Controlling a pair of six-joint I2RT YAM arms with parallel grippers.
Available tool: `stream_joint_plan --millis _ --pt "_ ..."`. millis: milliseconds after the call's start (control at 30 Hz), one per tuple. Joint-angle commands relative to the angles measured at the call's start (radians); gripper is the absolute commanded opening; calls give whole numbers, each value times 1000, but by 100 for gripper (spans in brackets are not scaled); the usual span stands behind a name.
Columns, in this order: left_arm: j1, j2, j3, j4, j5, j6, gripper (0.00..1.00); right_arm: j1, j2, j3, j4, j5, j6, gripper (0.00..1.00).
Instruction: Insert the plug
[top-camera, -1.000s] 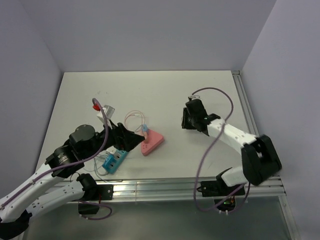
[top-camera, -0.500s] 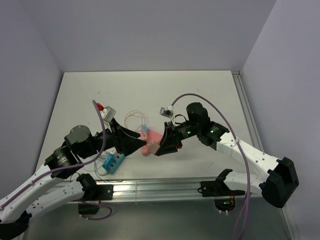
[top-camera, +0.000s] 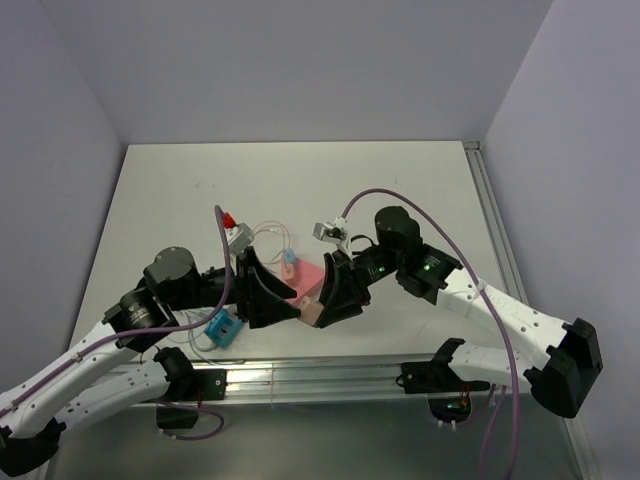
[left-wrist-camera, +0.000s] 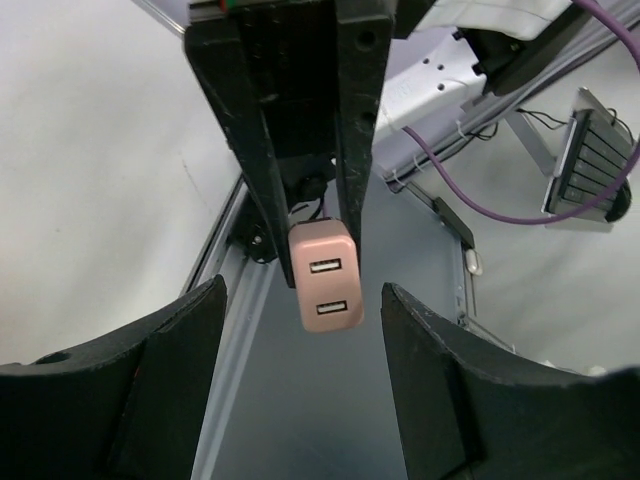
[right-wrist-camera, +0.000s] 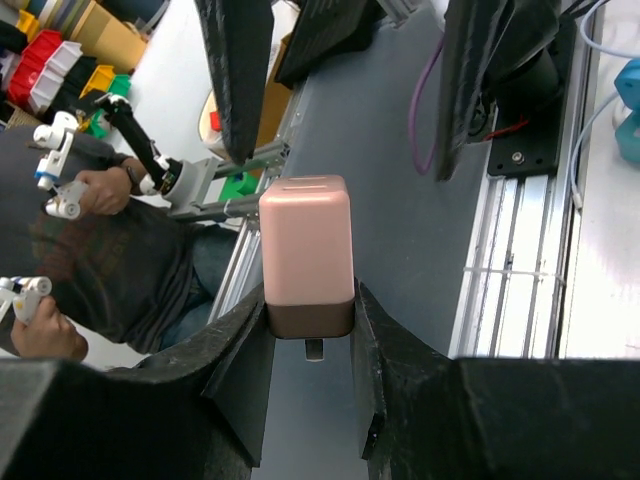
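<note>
We clamp the pink plastic two-port charger block (left-wrist-camera: 325, 285) in the right gripper (right-wrist-camera: 308, 322), ports presented for plugging toward the left gripper (left-wrist-camera: 300, 305), spread apart, seemingly empty.

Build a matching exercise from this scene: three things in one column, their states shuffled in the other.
Things:
1. pink charger
2. left gripper
3. blue connector

States:
A. lying on the table
B. clamped in the jaws of the right gripper
C. open, holding nothing

Pairs: 1-B, 2-C, 3-A
</note>
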Motion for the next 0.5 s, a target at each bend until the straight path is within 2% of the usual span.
stream_joint_plan --millis 0,200,467 --pt "-2 8 -6 82 98 2 67 10 9 68 34 14 21 0" --pt "-2 31 16 36 72 23 65 11 26 71 94 42 70 0" --pt "-2 63 17 46 81 16 47 23 44 92 68 68 52 0"
